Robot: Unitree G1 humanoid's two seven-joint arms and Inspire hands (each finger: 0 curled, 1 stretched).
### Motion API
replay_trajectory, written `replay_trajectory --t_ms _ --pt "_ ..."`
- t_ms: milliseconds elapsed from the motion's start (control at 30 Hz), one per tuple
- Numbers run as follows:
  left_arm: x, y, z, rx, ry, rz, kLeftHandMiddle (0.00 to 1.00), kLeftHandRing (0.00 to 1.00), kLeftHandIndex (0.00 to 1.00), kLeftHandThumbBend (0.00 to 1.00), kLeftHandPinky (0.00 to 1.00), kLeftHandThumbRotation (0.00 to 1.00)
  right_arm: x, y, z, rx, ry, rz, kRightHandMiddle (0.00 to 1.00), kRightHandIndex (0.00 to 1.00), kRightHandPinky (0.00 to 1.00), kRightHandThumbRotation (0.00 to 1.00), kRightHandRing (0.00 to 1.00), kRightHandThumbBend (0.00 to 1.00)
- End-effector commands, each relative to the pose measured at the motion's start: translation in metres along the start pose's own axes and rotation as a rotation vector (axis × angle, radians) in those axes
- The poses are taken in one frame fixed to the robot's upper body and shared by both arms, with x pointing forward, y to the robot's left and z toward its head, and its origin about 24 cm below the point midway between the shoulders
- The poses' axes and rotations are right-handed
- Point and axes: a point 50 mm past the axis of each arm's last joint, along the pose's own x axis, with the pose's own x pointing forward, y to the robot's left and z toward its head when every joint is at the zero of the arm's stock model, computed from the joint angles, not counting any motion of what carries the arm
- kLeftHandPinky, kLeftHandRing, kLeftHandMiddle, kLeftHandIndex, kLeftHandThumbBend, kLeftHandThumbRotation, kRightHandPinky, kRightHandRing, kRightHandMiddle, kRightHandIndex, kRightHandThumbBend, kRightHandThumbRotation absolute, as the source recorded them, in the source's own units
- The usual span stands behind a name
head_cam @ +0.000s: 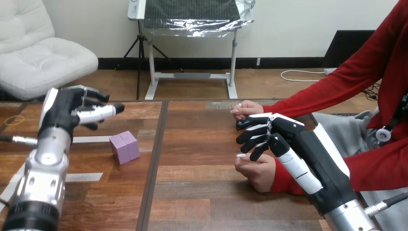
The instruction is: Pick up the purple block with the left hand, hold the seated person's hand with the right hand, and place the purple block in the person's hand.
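Observation:
The purple block (124, 147) lies on the wooden table (202, 192), left of the middle. My left hand (72, 113) hovers up and to the left of it, mostly closed, its thumb pointing right toward the block and touching nothing. At the right, my right hand (276, 137) is open, its fingers reaching left just over the person's nearer hand (255, 171), which rests loosely closed on the table. My thumb is in the air above that hand by the wrist; I see no grip round it. The person's farther hand (244, 109) rests on the table behind.
Two white tape strips (91, 139) (82, 177) lie on the table left of the block. A dark seam (153, 163) runs front to back between the table halves. The person's red sleeves (327, 96) cross the right side.

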Motion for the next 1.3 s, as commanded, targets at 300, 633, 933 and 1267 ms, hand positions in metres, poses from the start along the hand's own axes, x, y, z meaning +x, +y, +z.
replay_trajectory --t_ms 300,633,933,1267 --pt "0.000 0.001 0.029 0.177 -0.111 0.031 0.57 0.55 0.57 0.73 0.49 0.00 0.017 -0.006 0.011 -0.021 -0.106 -0.015 0.60 0.66 0.43 0.93 0.55 0.72" --pt "0.001 -0.002 0.031 0.256 -0.130 0.030 0.69 0.67 0.68 0.78 0.58 0.00 0.017 -0.005 0.010 -0.025 -0.105 -0.014 0.60 0.66 0.42 0.94 0.54 0.72" --pt "0.005 -0.004 0.035 0.393 -0.153 0.005 0.76 0.75 0.74 0.81 0.64 0.00 0.018 -0.005 0.010 -0.020 -0.104 -0.007 0.60 0.66 0.42 0.94 0.54 0.73" --pt "0.012 -0.006 0.041 0.518 -0.156 -0.009 0.83 0.82 0.79 0.82 0.68 0.04 0.017 -0.004 0.010 -0.023 -0.108 -0.002 0.60 0.66 0.42 0.94 0.54 0.73"
